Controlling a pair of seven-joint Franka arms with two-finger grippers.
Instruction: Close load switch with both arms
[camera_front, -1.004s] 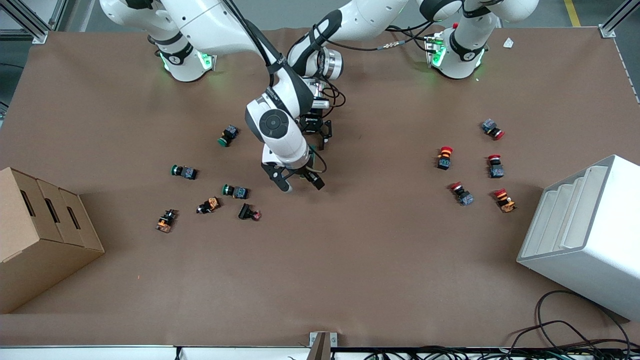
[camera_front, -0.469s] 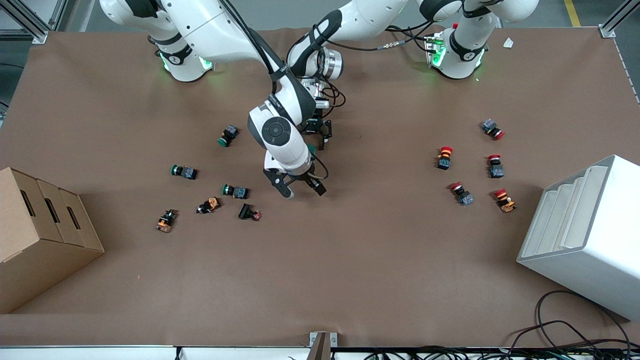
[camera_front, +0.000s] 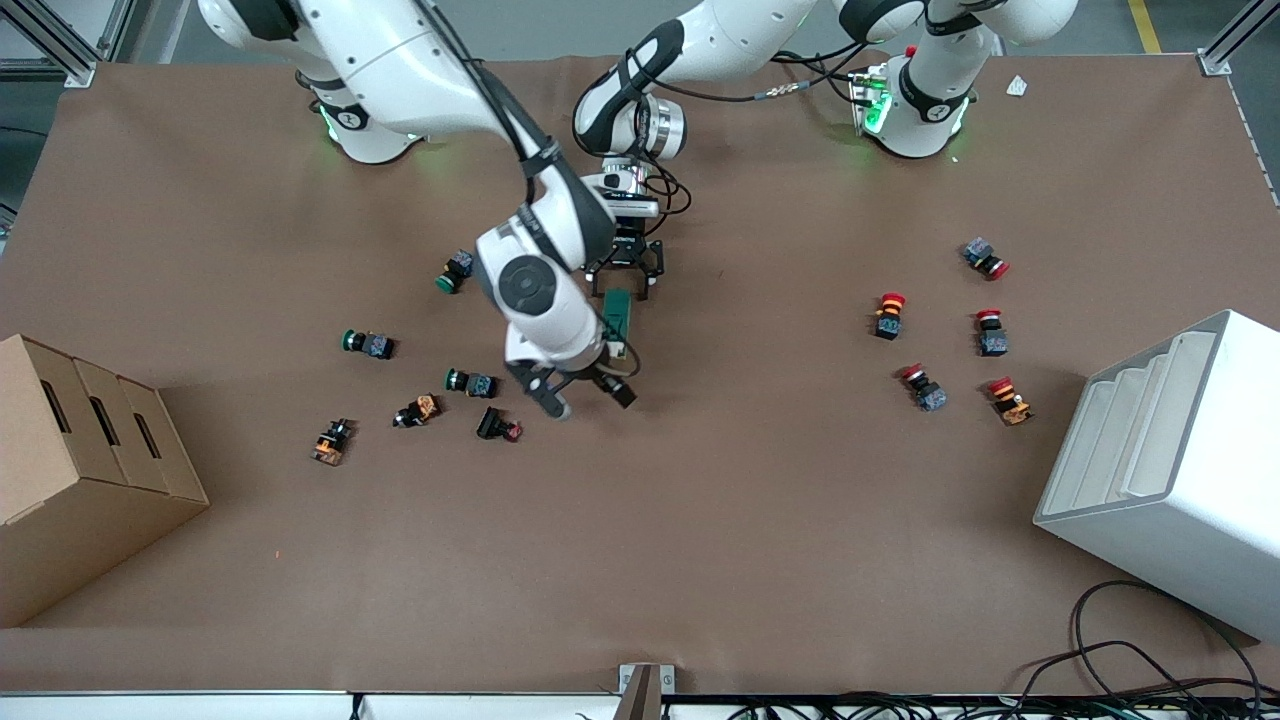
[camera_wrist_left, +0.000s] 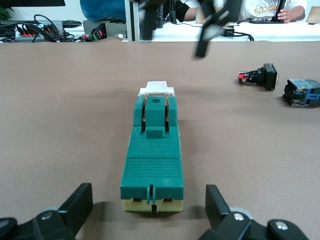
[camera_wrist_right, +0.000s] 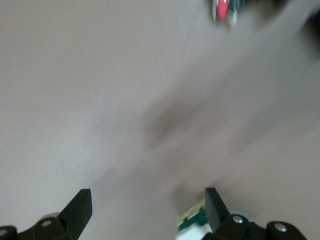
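— Where does the load switch (camera_front: 617, 318) lie?

— Flat on the brown table (camera_front: 700, 520), mid-table, its white lever end toward the front camera. The left gripper (camera_front: 627, 272) stands at the block's other end, fingers (camera_wrist_left: 75, 205) spread wide on either side of it, neither touching.

— And the right gripper (camera_front: 577, 390)?

— Over the table just beside the lever end, jaws apart, holding nothing.

— The count?

— One load switch. Six small push-buttons (camera_front: 470, 381) toward the right arm's end, five red-capped buttons (camera_front: 922, 386) toward the left arm's. One cardboard box (camera_front: 80, 470), one white bin (camera_front: 1170, 470).
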